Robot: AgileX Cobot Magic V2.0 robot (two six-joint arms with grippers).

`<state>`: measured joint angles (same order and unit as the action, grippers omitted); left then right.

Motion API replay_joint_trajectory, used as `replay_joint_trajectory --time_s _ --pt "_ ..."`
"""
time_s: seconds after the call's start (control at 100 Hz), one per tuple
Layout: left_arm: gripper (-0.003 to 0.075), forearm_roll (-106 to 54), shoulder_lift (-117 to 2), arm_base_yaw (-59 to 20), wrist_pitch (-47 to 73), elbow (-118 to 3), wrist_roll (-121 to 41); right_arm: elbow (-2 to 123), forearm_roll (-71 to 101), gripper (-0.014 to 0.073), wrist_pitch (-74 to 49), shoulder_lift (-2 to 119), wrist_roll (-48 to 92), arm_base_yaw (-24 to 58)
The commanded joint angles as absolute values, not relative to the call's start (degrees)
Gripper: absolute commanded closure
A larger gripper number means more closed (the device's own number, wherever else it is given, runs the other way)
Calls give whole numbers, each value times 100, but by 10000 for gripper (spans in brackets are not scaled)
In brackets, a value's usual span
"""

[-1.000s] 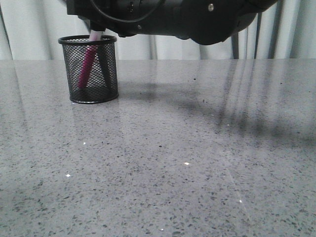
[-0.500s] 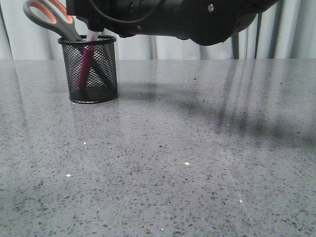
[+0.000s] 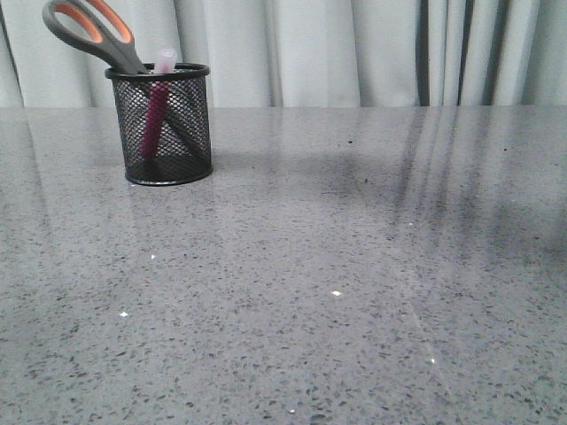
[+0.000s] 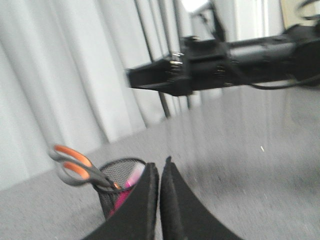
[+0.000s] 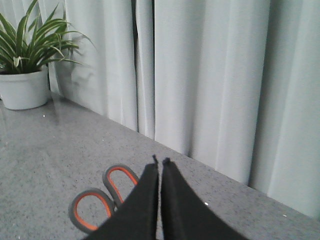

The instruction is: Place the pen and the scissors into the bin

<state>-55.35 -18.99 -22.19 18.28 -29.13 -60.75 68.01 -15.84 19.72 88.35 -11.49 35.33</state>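
At about ten o'clock on the grey speckled table (image 3: 337, 292), near its far edge by the pale curtain (image 3: 354, 53), stands the black mesh bin (image 3: 159, 124), upright. The pen (image 3: 155, 111) stands inside it, pink body showing through the mesh, pale cap just above the rim. The scissors (image 3: 89, 31) are in the bin too, blades down, grey-and-orange handles leaning out over the rim toward eleven o'clock. No arm shows in the front view. In the left wrist view the left gripper (image 4: 159, 167) has its fingers pressed together, nothing between them, and the bin sits just beyond them with both items in it; another dark arm (image 4: 215, 52) stretches across farther back, blurred. In the right wrist view the right gripper (image 5: 159, 162) is likewise drawn narrow and empty, above the scissor handles, with a potted plant (image 5: 30, 60) off by the curtain. Judgement: both things look delivered, so the placing step appears finished and the work is at its close. What remains calls only for clearing both arms away without brushing the leaning handles, since a knock there could tip the light bin.
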Motion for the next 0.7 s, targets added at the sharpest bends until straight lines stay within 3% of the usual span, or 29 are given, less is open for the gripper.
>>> replay_joint_trajectory --time_s 0.0,0.2,0.4,0.69 --pt "742 -5767 -1723 -2277 1370 -3056 -5909 6539 -1894 662 2034 7921 -1088 3513" --pt "742 -5767 -1231 -2277 1318 -3056 -5823 4754 -1924 661 1734 5866 -1088 3513" --pt "742 -5807 -1144 -2277 1343 -3056 -5823 3360 -1951 661 -802 3725 -1088 3513" --pt "742 -5807 -1144 -2277 1442 -3056 -5823 2700 -2049 661 -2533 1390 -1088 3502"
